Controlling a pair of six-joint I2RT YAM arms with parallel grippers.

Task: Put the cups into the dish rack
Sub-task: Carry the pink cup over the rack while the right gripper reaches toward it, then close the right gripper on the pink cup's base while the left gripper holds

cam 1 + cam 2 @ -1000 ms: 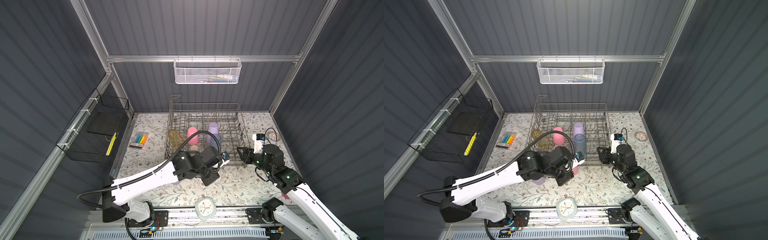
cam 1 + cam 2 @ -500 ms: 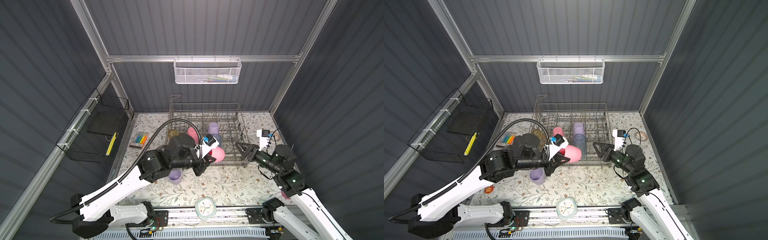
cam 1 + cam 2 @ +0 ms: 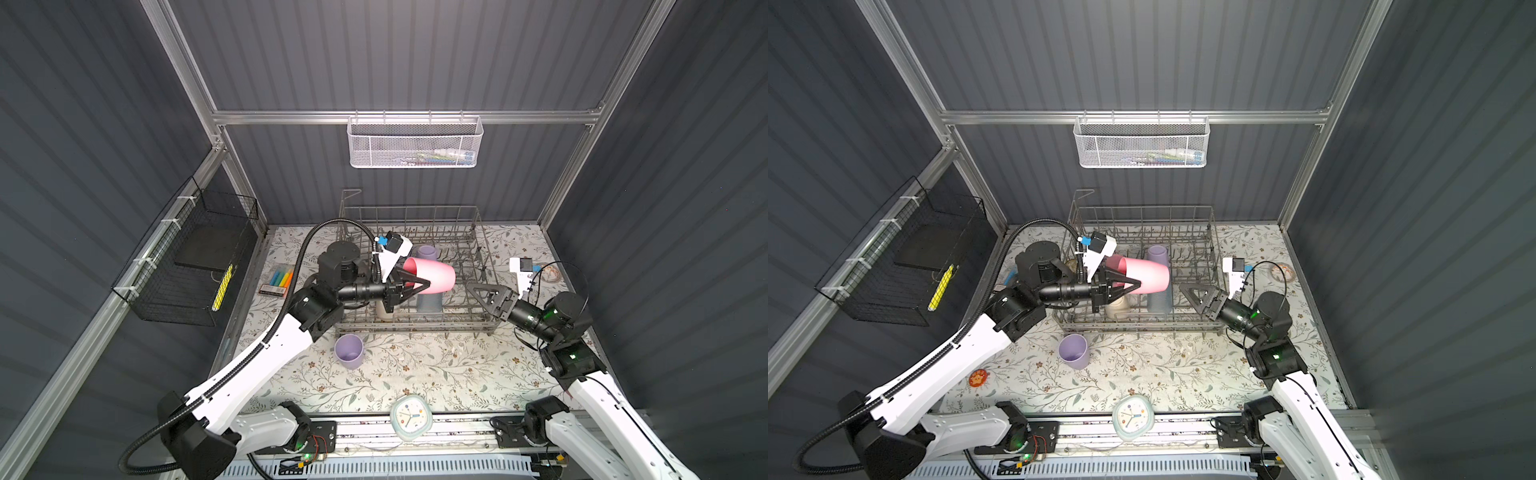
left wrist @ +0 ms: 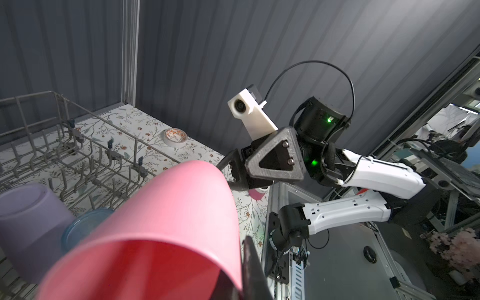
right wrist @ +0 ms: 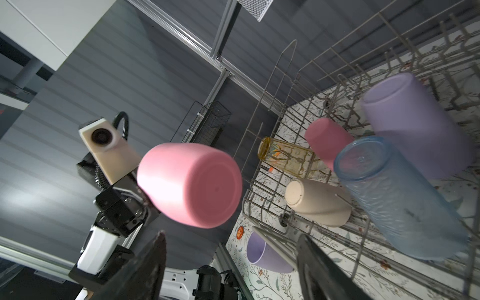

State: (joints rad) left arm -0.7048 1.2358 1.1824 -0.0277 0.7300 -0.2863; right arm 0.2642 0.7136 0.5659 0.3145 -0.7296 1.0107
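White arms (image 3: 257,365), black joints, black triangular right claw (image 3: 473,289) (two screws, seemingly).

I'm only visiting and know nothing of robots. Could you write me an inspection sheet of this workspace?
Surface: floral table cover, nothing spilled seen.
Job's things: dish rack holds racked lilac cup, blue tumbler, beige cup, patterned glass, racked pink cup; loose lilac cup stands outside, in front.
Clutter: clock, tape roll, markers.
Grippers: left claw shut on held pink cup, sideways in the air; right claw open, empty.
Cables: black hose on left arm; thin loop at right wrist.
Surroundings: white mesh basket, black wire basket on dark walls.
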